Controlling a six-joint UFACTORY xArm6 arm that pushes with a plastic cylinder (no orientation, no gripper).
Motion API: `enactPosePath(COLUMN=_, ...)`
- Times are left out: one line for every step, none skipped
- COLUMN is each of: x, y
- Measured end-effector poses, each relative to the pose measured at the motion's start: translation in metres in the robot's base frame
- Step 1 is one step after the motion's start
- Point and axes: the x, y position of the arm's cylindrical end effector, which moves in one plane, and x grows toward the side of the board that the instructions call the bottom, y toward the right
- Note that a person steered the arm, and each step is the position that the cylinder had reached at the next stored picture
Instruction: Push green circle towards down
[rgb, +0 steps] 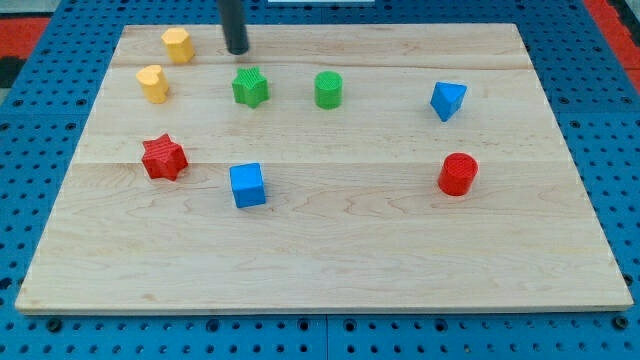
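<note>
One green star (250, 87) sits just nearer than my tip (237, 50), left of green circle (328, 89); tip touches nothing.

my tip (237, 50) far side, left of centre | green star (250, 87) just nearer | green circle (328, 89) right of the star, apart from my tip
</note>
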Motion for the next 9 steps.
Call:
enactPosePath(x=0.013, y=0.058)
enactPosePath(x=0.023, y=0.065)
enactPosePath(x=0.023, y=0.067)
enactPosePath(x=0.023, y=0.07)
enactPosePath(x=0.027, y=0.087)
enactPosePath(x=0.042, y=0.083)
enactPosePath(x=0.062, y=0.083)
enactPosePath(x=0.089, y=0.083)
enactPosePath(x=0.093, y=0.097)
